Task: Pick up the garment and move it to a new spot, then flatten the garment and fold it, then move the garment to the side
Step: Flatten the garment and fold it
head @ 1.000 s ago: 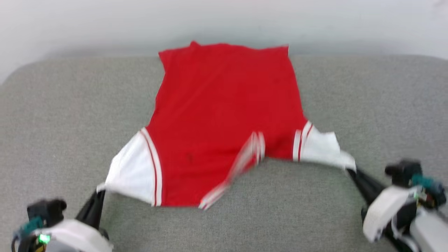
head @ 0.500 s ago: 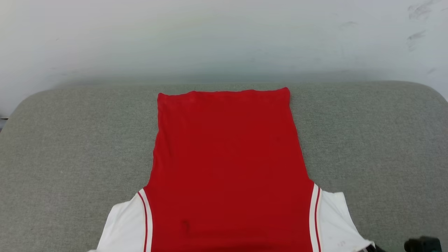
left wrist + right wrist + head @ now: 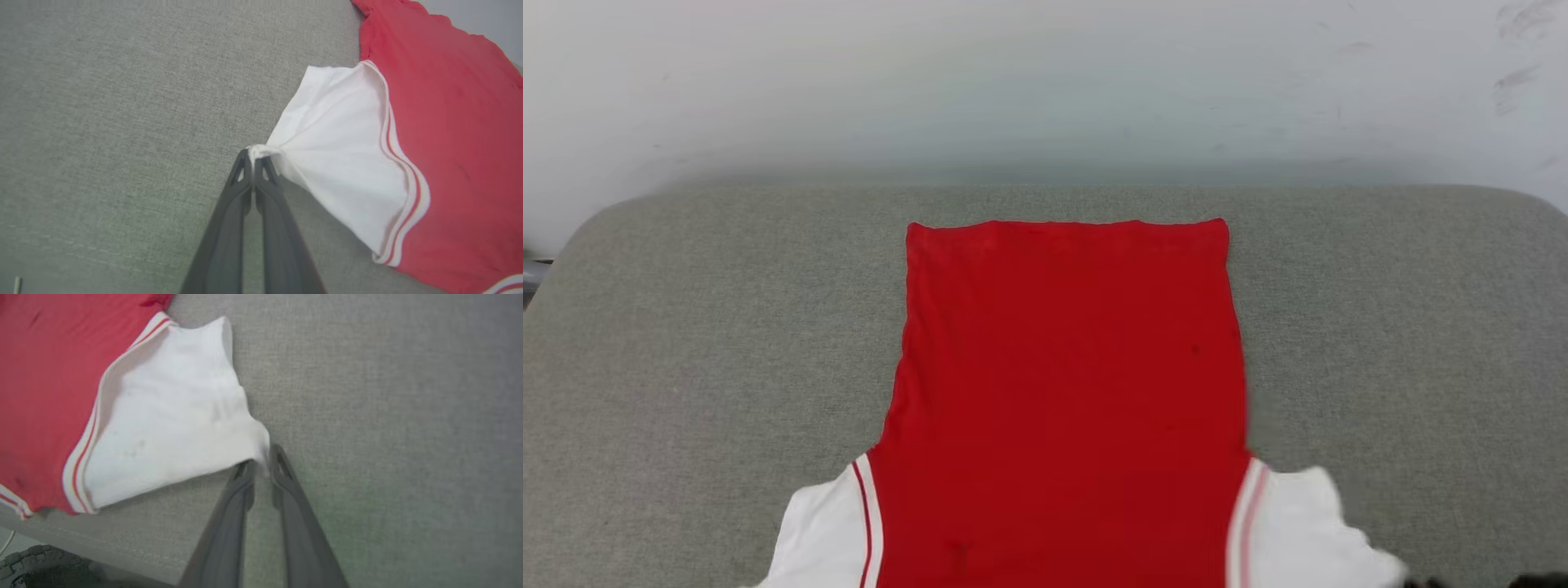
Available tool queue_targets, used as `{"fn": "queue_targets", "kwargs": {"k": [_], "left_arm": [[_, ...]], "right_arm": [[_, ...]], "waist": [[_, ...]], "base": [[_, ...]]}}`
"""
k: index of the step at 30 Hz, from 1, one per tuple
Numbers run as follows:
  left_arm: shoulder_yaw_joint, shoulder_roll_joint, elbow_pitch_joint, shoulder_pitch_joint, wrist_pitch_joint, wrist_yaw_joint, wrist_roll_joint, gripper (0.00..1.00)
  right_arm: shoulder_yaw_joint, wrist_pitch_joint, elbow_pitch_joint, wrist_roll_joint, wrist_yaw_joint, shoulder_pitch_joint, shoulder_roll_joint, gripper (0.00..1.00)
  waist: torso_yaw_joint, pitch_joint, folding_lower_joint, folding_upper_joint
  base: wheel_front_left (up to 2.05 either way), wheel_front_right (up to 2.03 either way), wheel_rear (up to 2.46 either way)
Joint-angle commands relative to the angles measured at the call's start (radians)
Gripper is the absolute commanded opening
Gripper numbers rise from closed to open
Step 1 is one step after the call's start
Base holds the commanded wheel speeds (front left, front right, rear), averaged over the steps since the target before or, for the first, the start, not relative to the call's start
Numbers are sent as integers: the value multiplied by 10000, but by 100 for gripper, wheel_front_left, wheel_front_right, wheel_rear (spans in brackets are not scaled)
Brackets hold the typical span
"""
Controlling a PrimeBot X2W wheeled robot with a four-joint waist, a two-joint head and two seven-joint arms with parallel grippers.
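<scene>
Pale wall [image 3: 1045, 82] at the back, grey fabric bench [image 3: 686, 327] in front. The shirt [image 3: 1070, 392] lies on it plain side up, hem toward the wall, mostly flat. We'd call this the flattening step: tug both sleeves outward evenly and keep them low, so the body doesn't skew. The head view gives us most of the red panel. The wrist views add the grips: left hand [image 3: 254, 157] pinching the left sleeve [image 3: 339, 151] tip, right hand [image 3: 261, 461] opening at the right sleeve [image 3: 171, 428] corner.

Left end effector [image 3: 254, 157], right end effector [image 3: 261, 457], dark grey fingers [image 3: 224, 228]
</scene>
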Motion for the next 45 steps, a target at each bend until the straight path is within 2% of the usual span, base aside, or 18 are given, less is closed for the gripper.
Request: {"fn": "queue_targets", "kwargs": {"k": [1,9,17,22,26,31,37,42,45], "left_arm": [[94,-49,-102,-191,-75,103,107,0],[107,-257,-711,-488,-73,218,514,0],[77,-413,-1297,-1236,-73,140,1007,0],[-28,-678,-1509,-1867,-73,-26,1346,0],[-42,-967,-1576,-2311,-73,-218,1635,0],[87,-1383,-1580,-2770,-74,-500,1986,0],[254,-1783,-1413,-3215,-74,-869,2353,0],[399,-2120,-1274,-3585,-74,-1194,2633,0],[482,-2311,-1204,-3774,-74,-1346,2797,0]], "right_arm": [[-347,-34,-316,-132,-18,-329,17,100],[-1761,217,-1951,-845,-15,-2157,-140,100],[-1367,1458,-2370,-1096,-17,-5567,-561,100],[-477,2876,-1638,-1320,-17,-8142,-942,100],[238,4176,-491,-1274,-17,-9883,-1153,100],[1342,6655,1175,-1011,-17,-11517,-1503,100],[1867,9212,2319,-581,-17,-12863,-1442,100],[2047,10320,2902,-885,-17,-13449,-1538,100],[2074,10601,3147,-1025,-17,-13522,-1468,100]], "waist": [[47,0,1,-1],[351,309,1,-1],[995,1187,1,-1],[1536,1964,1,-1],[1920,2589,1,-1],[2314,3304,1,-1],[2630,4124,1,-1],[2869,4677,1,-1],[2989,4937,1,-1]], "base": [[0,0,0],[0,0,0],[0,0,0],[0,0,0],[0,0,0],[0,0,0],[0,0,0],[0,0,0],[0,0,0]]}}
